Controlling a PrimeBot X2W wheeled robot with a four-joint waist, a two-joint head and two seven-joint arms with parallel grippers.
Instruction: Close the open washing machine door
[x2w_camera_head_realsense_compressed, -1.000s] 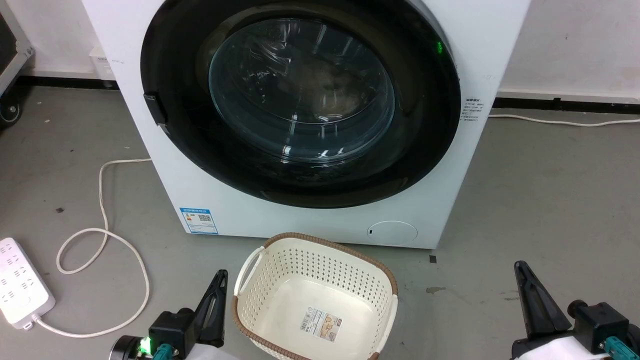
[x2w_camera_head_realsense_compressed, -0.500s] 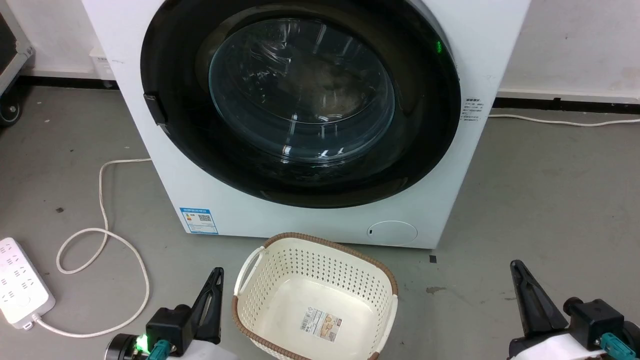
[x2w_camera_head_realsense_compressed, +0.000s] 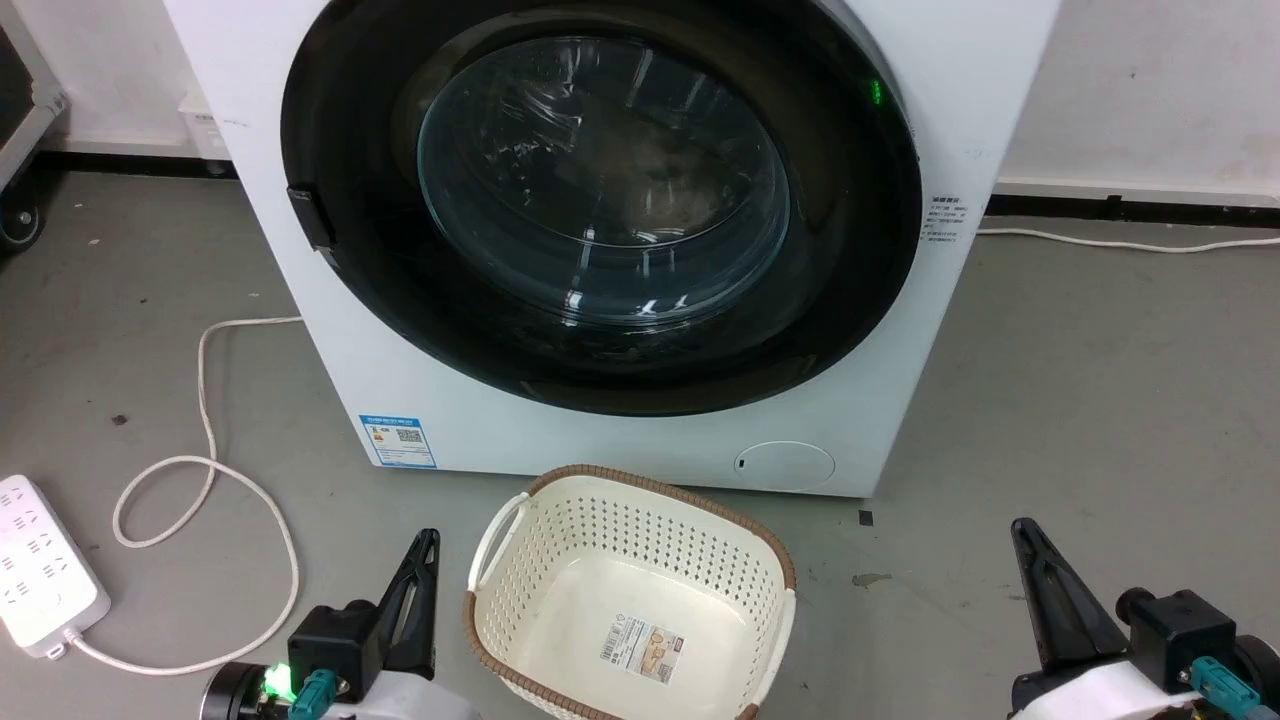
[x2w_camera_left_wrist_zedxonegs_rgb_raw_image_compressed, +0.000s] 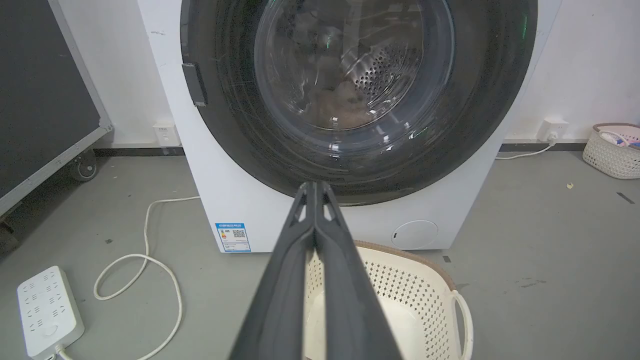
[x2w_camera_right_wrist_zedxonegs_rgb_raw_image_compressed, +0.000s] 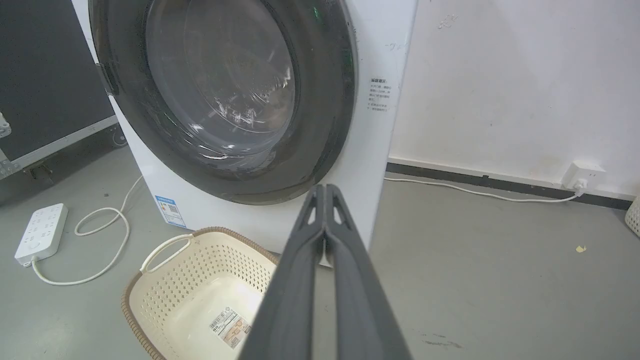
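The white washing machine (x2w_camera_head_realsense_compressed: 480, 430) stands straight ahead on the grey floor. Its round black-rimmed door (x2w_camera_head_realsense_compressed: 600, 200) with the bulging glass window lies flat against the front, and clothes and the steel drum show through the glass (x2w_camera_left_wrist_zedxonegs_rgb_raw_image_compressed: 350, 75). A small dark latch (x2w_camera_head_realsense_compressed: 310, 215) sits on the door's left rim. My left gripper (x2w_camera_head_realsense_compressed: 430, 540) is low at the left, shut with nothing in it, well short of the machine. My right gripper (x2w_camera_head_realsense_compressed: 1020, 530) is low at the right, also shut and holding nothing. In both wrist views the fingers (x2w_camera_left_wrist_zedxonegs_rgb_raw_image_compressed: 314, 190) (x2w_camera_right_wrist_zedxonegs_rgb_raw_image_compressed: 325, 192) press together.
A cream perforated basket (x2w_camera_head_realsense_compressed: 640, 480) stands on the floor between my grippers, just before the machine. A white power strip (x2w_camera_head_realsense_compressed: 40, 570) and its looping cable (x2w_camera_head_realsense_compressed: 205, 400) lie at the left. A black wheeled case (x2w_camera_left_wrist_zedxonegs_rgb_raw_image_compressed: 45, 100) stands left, and another basket (x2w_camera_left_wrist_zedxonegs_rgb_raw_image_compressed: 612, 150) far right.
Both grippers have drifted slightly to the left in the head view. The door and the basket have not moved.
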